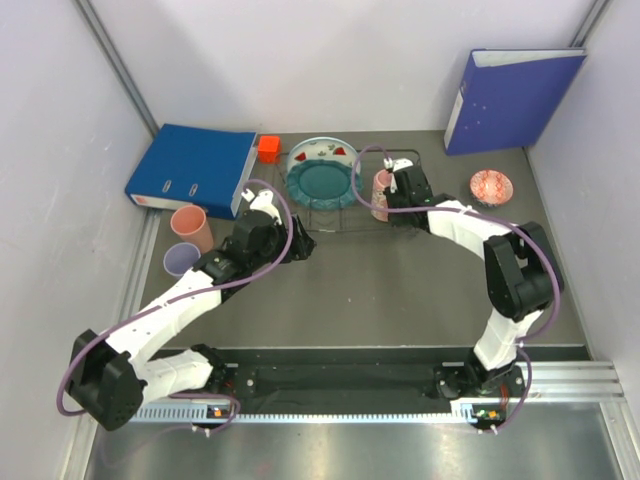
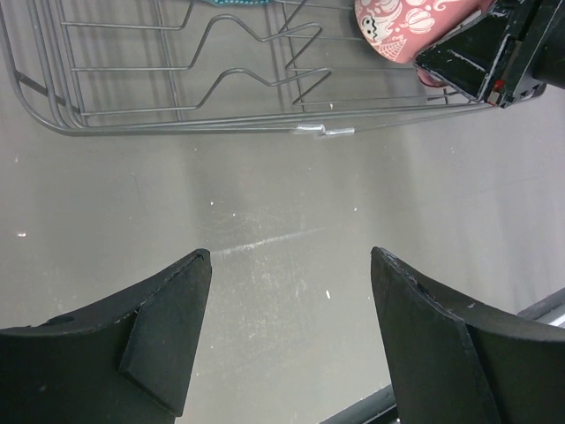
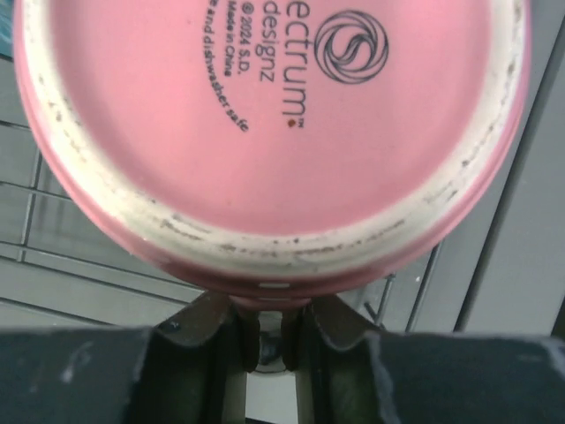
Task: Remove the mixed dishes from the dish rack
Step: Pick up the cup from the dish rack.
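The dark wire dish rack point(image 1: 340, 216) stands at the back middle of the table. In it, a teal scalloped plate point(image 1: 322, 184) stands in front of a white plate with red watermelon marks point(image 1: 322, 153). My right gripper point(image 1: 393, 190) is shut on the handle of a salmon-pink cup point(image 1: 381, 194) at the rack's right end. The cup's base point(image 3: 274, 115) fills the right wrist view, and its ghost pattern point(image 2: 402, 26) shows in the left wrist view. My left gripper point(image 2: 290, 256) is open and empty over bare table just in front of the rack point(image 2: 177, 126). It also shows in the top view point(image 1: 296, 245).
A second salmon-pink cup point(image 1: 190, 226) and a lavender cup point(image 1: 181, 261) stand on the table at the left. A small pink patterned bowl point(image 1: 493, 185) sits at the right. A blue binder point(image 1: 195, 168) lies back left with a red cube point(image 1: 268, 148) beside it; another binder point(image 1: 512, 100) leans back right.
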Tool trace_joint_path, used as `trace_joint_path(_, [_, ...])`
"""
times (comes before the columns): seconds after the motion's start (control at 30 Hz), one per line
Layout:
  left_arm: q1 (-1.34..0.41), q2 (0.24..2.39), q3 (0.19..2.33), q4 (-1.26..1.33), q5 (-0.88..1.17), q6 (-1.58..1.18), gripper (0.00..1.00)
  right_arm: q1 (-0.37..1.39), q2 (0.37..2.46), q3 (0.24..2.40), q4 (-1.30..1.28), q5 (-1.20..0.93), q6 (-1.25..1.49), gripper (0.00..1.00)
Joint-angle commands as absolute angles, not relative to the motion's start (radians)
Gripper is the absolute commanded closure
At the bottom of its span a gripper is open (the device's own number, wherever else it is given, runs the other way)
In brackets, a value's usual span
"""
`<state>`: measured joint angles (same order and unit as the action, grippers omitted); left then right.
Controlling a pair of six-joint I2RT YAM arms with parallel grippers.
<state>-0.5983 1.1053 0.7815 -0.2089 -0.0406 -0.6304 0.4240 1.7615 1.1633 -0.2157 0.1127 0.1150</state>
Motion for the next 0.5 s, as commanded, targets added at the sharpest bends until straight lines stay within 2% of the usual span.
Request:
trace_joint_path(0.0, [-0.606, 1.115, 0.776, -0.153, -0.037, -0.640, 0.23, 0.434, 1.781, 1.121, -0.238, 0.109, 0.126, 1.00])
trace_joint_path(0.47, [-0.606, 1.123, 0.781, -0.153, -0.054, -0.637, 0.23, 0.436, 1.611, 1.169, -0.271, 0.218, 0.130, 1.00])
